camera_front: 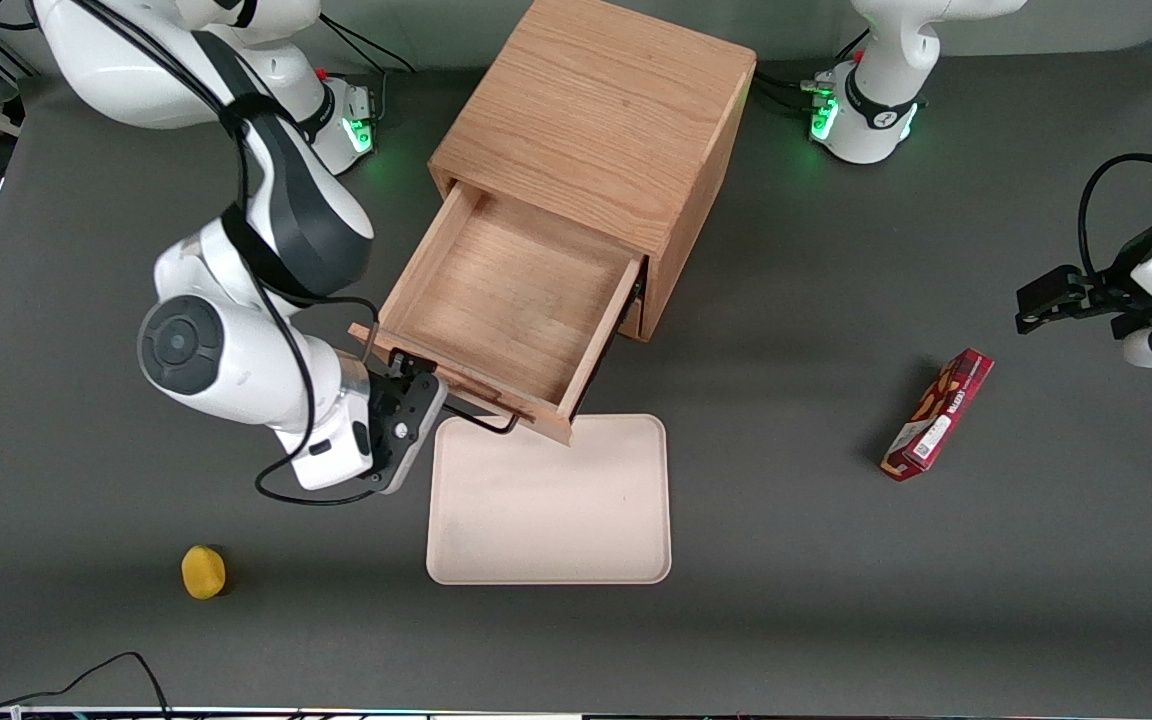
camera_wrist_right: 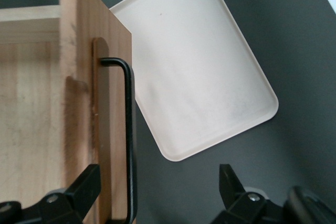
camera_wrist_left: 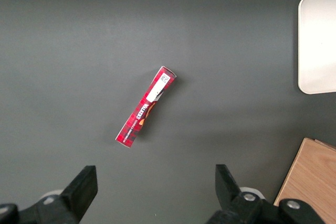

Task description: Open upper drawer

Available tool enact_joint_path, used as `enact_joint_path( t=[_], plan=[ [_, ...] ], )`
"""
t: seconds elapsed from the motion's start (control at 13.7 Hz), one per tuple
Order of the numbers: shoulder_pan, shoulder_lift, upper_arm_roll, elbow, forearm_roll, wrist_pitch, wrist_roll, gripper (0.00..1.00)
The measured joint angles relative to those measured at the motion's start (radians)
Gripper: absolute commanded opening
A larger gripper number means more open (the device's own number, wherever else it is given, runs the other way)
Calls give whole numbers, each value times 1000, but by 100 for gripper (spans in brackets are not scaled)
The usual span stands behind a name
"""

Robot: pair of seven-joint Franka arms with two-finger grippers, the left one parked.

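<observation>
The upper drawer (camera_front: pixel 516 300) of the light oak cabinet (camera_front: pixel 596 130) stands pulled far out, its shallow box empty. Its thin black bar handle (camera_front: pixel 481 420) runs along the drawer front, nearest the front camera; it also shows in the right wrist view (camera_wrist_right: pixel 129 140). My gripper (camera_front: pixel 416 395) is at the working arm's end of that handle, fingers (camera_wrist_right: pixel 84 184) open wide. The bar lies below the fingers, not clamped. The bottom drawer is hidden under the open one.
A cream tray (camera_front: pixel 549 500) lies on the dark table just in front of the open drawer, also in the right wrist view (camera_wrist_right: pixel 205 72). A yellow object (camera_front: pixel 203 572) sits nearer the camera. A red box (camera_front: pixel 939 413) lies toward the parked arm's end.
</observation>
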Motion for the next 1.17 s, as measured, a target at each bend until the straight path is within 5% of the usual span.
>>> enact_joint_path(
  t=[0.66, 1.17],
  plan=[
    [-152, -327, -2, -78, 0, -276, 175, 100],
    [-365, -467, -1, -112, -8, -436, 560, 100]
  ],
)
